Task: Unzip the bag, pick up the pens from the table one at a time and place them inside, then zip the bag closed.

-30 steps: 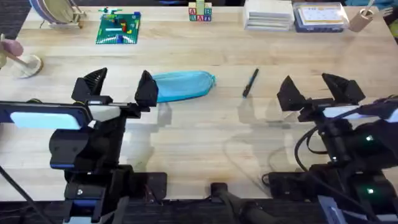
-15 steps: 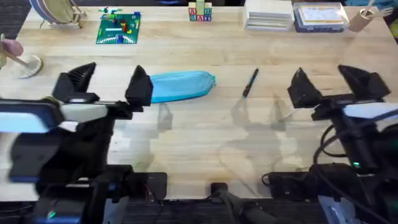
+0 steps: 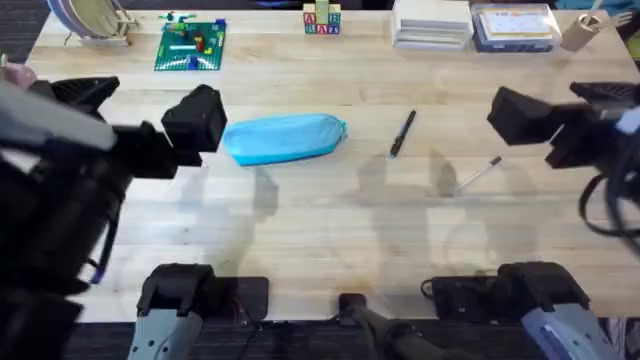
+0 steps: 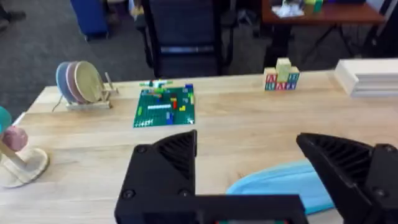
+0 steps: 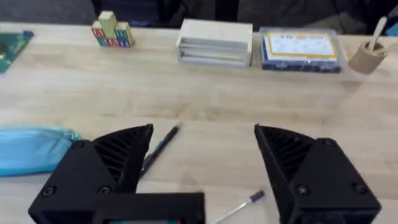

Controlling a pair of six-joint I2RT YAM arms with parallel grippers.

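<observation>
The light blue bag (image 3: 284, 137) lies left of centre on the worktop (image 3: 330, 230), apparently zipped. The dark pen (image 3: 402, 132) rests just right of it, and the pale pen (image 3: 478, 174) lower right. The left end effector (image 3: 135, 112) is released at the bag's left end; the right end effector (image 3: 565, 105) is released at the right edge.

My fingers (image 4: 165, 171) are spread wide above the table (image 4: 249, 134), the blue bag (image 4: 286, 185) between them; green baseplate (image 4: 165, 106) at twelve o'clock.
</observation>
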